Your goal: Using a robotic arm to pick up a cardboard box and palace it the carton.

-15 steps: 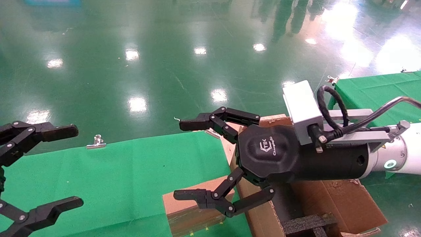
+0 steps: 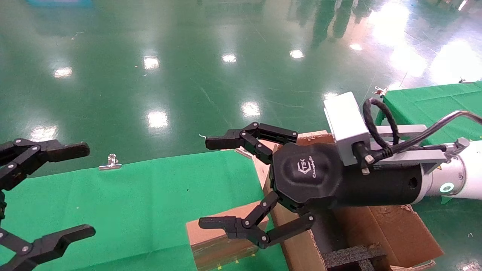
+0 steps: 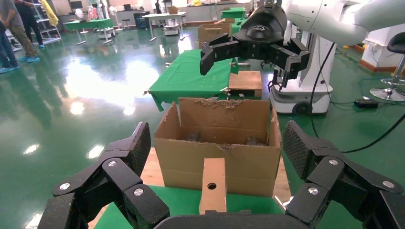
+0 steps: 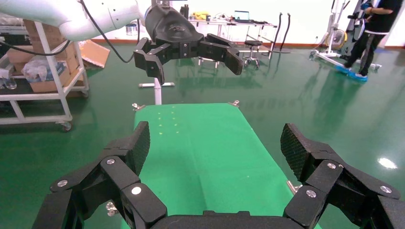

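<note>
Head view first: the robotic arm, white with a green ring light, is reaching in from the right, and its right gripper is hovering with fingers spread wide apart, holding nothing, above the near edge of the cardboard box. That small brown box is lying on the green-covered tabletop, just beside the carton, which is standing at the tabletop's right end with its torn flaps open and a black foam insert showing inside. The left gripper is hanging at the left edge, well apart from the box, its fingers also spread and empty. Left wrist view: the left gripper's fingers are standing apart, framing the cardboard box, which is showing its round punched hole, with the carton right behind it and the right gripper hovering above, open. Right wrist view: the right gripper's fingers are standing apart over the green tabletop, and the left gripper is hanging open beyond the tabletop's far end; neither box nor carton is appearing in this view.
</note>
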